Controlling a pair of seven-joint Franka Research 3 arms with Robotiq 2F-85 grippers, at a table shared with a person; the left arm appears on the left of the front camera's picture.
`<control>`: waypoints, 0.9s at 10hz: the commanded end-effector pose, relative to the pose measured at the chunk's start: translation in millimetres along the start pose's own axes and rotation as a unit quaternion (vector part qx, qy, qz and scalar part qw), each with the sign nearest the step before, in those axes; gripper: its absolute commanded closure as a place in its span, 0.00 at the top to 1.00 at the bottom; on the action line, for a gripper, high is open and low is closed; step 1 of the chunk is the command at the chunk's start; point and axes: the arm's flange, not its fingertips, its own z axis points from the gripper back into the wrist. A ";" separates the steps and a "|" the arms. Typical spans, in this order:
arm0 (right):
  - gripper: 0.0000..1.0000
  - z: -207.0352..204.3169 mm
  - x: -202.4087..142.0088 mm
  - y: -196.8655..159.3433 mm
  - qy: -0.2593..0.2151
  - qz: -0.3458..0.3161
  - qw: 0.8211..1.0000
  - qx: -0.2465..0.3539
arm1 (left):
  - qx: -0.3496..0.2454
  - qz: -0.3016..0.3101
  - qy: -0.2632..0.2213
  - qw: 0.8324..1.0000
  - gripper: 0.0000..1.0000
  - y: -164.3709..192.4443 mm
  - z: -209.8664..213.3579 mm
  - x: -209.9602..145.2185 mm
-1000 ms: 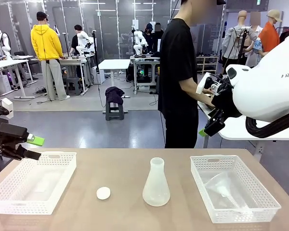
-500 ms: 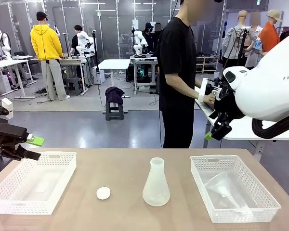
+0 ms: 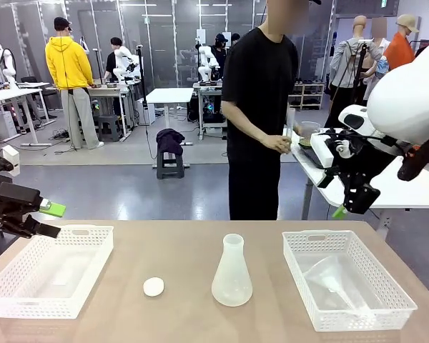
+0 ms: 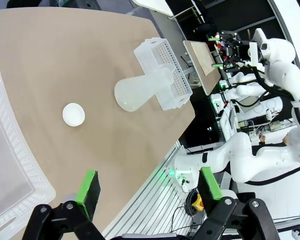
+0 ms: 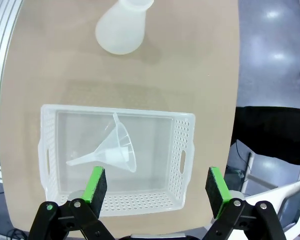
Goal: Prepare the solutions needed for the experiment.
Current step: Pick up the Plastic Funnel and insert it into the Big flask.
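A frosted conical flask (image 3: 232, 275) stands upright mid-table, also seen in the left wrist view (image 4: 140, 90) and the right wrist view (image 5: 121, 30). I make out no liquid in it; a beaker of yellow-green liquid stands on the side table. A small white round cap (image 3: 154, 286) lies to its left. My right gripper (image 3: 350, 206) hangs open above the far edge of the right basket (image 3: 347, 323); its wrist view looks down past its open jaws (image 5: 156, 186) at a clear funnel (image 5: 115, 147) lying in that basket. My left gripper (image 3: 50, 220) stays open off the table's left end (image 4: 149, 187).
An empty white basket (image 3: 50, 304) sits at the table's left. A person in black (image 3: 261, 107) stands behind the far edge, holding a tall clear vessel (image 3: 291, 123) in one hand. A white side table (image 3: 407, 193) stands behind my right arm.
My right arm has swung right and downward, bringing its gripper over the right basket. The person has turned from the side table toward my table. The left arm has not moved.
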 end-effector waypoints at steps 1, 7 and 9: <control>1.00 -5.2 -3.2 -9.8 0.011 0.004 1.000 -0.002 | -0.013 -0.009 -0.007 1.000 1.00 -0.3 -1.1 2.7; 1.00 -11.5 3.3 -2.0 0.039 0.006 0.999 0.032 | -0.013 -0.009 -0.007 1.000 1.00 -0.3 -1.1 2.7; 1.00 -25.0 1.5 2.2 0.085 0.040 0.993 0.068 | -0.013 -0.009 -0.007 1.000 1.00 -0.3 -1.1 2.7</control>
